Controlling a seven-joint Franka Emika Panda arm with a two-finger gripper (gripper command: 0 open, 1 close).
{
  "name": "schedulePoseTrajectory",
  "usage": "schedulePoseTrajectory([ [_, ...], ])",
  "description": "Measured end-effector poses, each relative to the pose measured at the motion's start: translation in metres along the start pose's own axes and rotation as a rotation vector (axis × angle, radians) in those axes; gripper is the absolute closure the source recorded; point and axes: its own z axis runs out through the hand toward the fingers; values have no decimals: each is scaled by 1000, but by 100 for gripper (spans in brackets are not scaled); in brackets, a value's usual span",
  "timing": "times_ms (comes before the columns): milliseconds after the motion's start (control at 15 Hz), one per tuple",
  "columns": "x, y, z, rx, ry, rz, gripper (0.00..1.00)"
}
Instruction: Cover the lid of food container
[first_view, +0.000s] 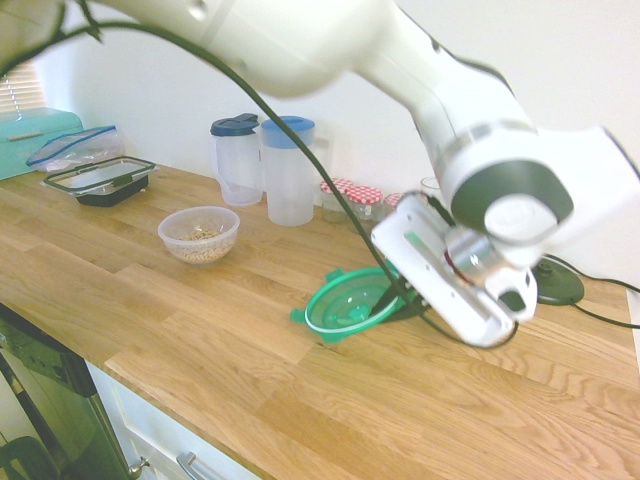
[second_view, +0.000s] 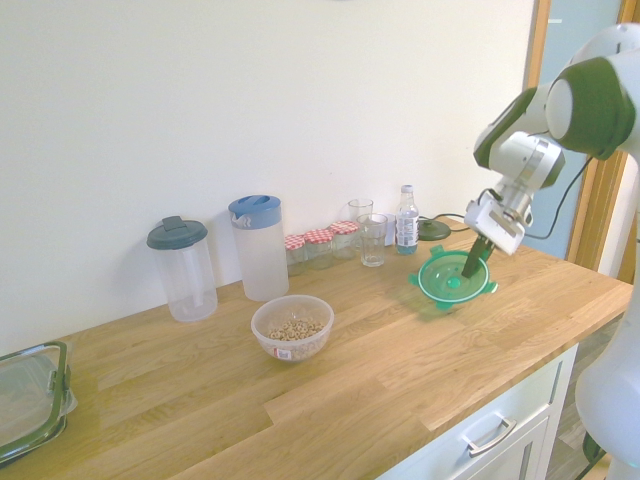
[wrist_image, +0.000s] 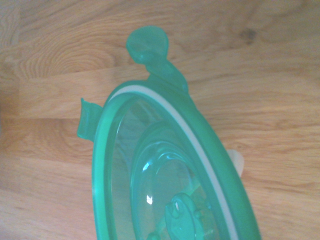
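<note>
Below, nearest in the first exterior view, a white drawer front (first_view: 160, 430) sits under the wooden counter (first_view: 240, 360), lower than the bowl.

To the bowl's right is one green lid (first_view: 350, 300), round, with a white ring and several clip tabs. It tilts in the grasp of the one gripper (second_view: 472, 268), whose fingers are closed on its rim. Whether its lower edge touches the counter, I cannot tell.

The single bowl (first_view: 200, 238), clear and round, stands upright and uncovered, apart from the lid. It contains beige, grainy food (first_view: 198, 245), some way below the rim.

Beyond the bowl, to its right, are three small jars (second_view: 318, 248) with red-checked tops; their contents are unclear. Past them are two drinking glasses (second_view: 372, 243), one bottle (second_view: 407, 222) holding something blue, and one black disc (second_view: 433, 230) with a cord.

Behind the bowl stand two tall, frosted pitchers (first_view: 288, 180), one with a bright blue top, the other dark blue.

Beyond the bowl to its left are one black-rimmed box (first_view: 100, 185), then one plastic bag (first_view: 75, 150), contents unclear, and one closed teal case (first_view: 35, 142).
</note>
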Motion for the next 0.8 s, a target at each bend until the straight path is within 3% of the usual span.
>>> schedulePoseTrajectory([
  [200,-73,-84,-47,-148,146,-32,100],
  [333,-120,-141,-51,-247,243,-59,100],
  [533,-178,-216,-24,-389,395,-84,100],
  [800,-239,-275,55,-552,604,-83,100],
])
